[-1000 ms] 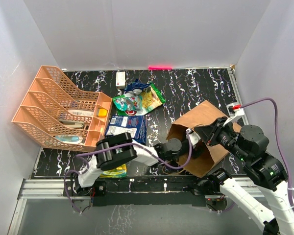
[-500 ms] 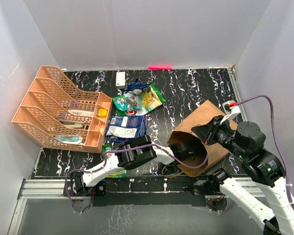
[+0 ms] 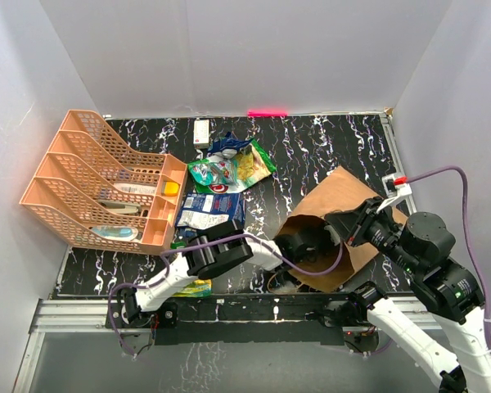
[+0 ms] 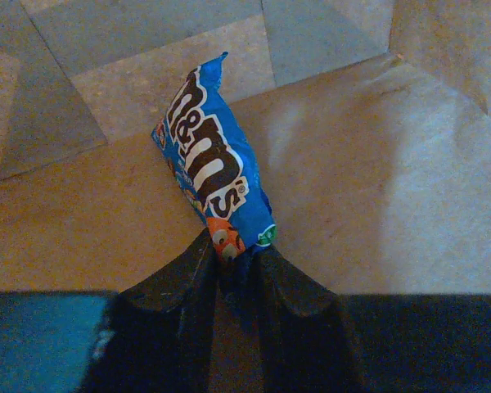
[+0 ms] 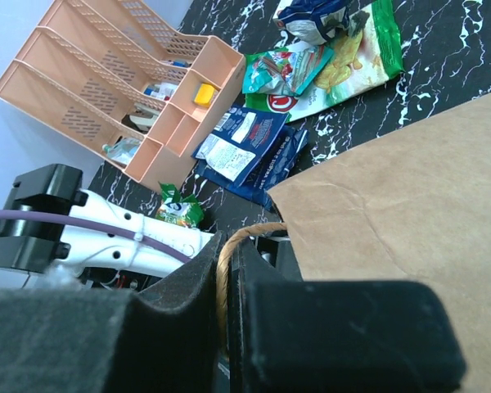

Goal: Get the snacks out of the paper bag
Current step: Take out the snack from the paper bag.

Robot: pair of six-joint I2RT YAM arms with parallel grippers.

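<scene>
Pinching blue packet (image 4: 213, 184) inside paper bag (image 3: 344, 195), unseen overhead.

Table top (image 3: 327, 143): black with white marble veining, filling the middle of the top view. 3 plain pale grey walls (image 3: 229, 49) enclose it at left, back and right. Pink strip (image 3: 267, 112) at centre of the back edge. Metal rail (image 3: 74, 309) along the bottom. Orange mesh organiser (image 3: 82, 176) stands at left. Lighting even.

Overhead; wrist cameras at paper bag (image 3: 337, 193)
</scene>
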